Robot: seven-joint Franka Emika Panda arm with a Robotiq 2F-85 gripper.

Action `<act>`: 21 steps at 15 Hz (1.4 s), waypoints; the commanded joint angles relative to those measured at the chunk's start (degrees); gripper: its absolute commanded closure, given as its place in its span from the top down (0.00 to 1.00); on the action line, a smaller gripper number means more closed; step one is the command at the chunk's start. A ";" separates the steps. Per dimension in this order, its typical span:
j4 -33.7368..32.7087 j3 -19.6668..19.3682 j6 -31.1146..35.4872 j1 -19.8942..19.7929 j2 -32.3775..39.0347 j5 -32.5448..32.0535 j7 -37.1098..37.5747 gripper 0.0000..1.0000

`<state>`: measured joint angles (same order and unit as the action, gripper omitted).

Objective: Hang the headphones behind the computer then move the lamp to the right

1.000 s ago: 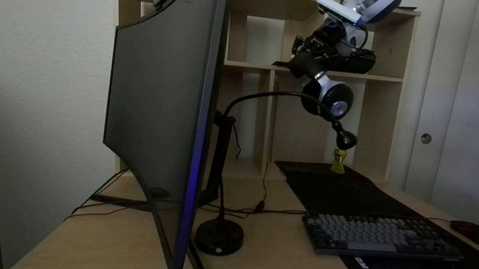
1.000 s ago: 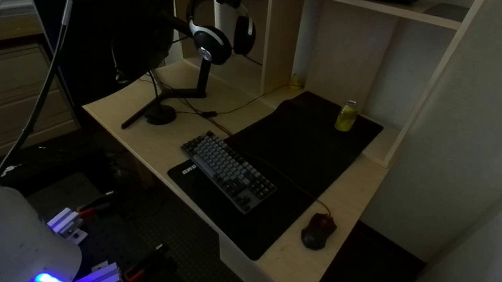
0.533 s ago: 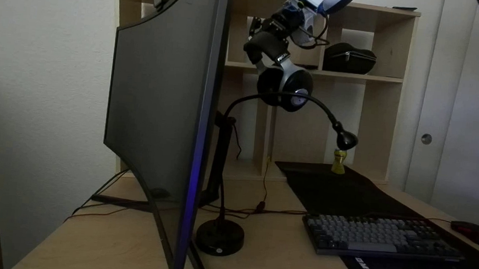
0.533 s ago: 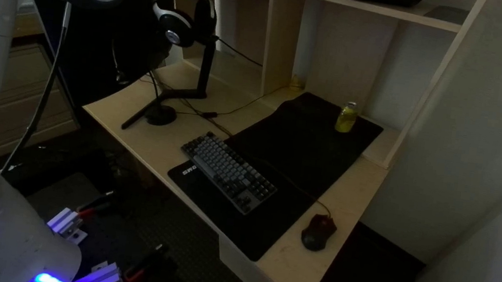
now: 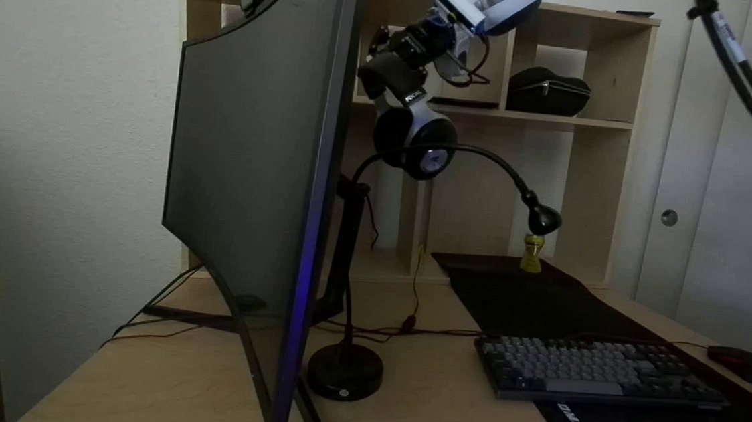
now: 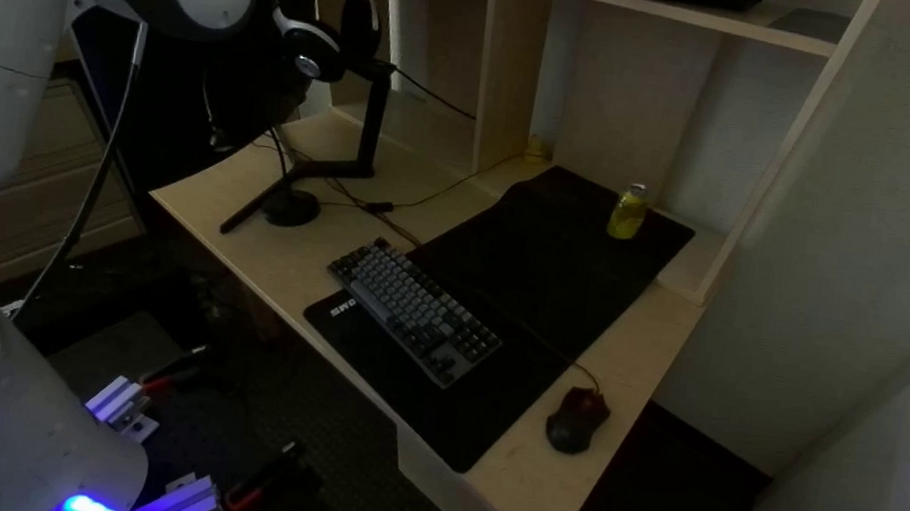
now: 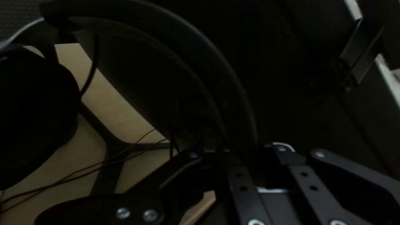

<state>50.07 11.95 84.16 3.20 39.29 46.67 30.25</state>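
At left in an exterior view stood the curved monitor, its violet-lit edge upright. Just right of that edge, above the desk, hung the over-ear headphones, the gripper clamped on their headband, their long axis slanting steeply from band, upper left, to ear cups, lower right. The gooseneck lamp arched across the cups, contact impossible to tell, its head tipped down at right. A gap separated its base from the keyboard; the mouse sat near the desk's right edge.

Pretty sure the headphones (upper middle, in an exterior view) say FOCAL. White lettering on the mat, lower right, is too blurry tbh.
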 commanded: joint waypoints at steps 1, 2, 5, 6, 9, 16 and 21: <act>-13.93 2.98 1.82 3.30 8.74 1.64 -0.90 0.05; -16.63 3.66 1.94 4.13 10.67 1.83 -0.37 0.05; -12.58 3.16 2.22 4.49 8.74 0.70 -0.73 0.19; -14.01 3.32 2.22 4.91 9.78 0.70 -0.67 0.19; -16.46 3.56 2.25 5.22 11.83 0.70 -0.74 0.05; -24.02 5.76 6.31 7.05 17.97 2.72 -5.35 0.05; -26.73 6.19 8.86 8.43 20.64 1.96 -7.18 0.05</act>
<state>27.21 17.14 91.21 10.78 57.32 48.54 23.58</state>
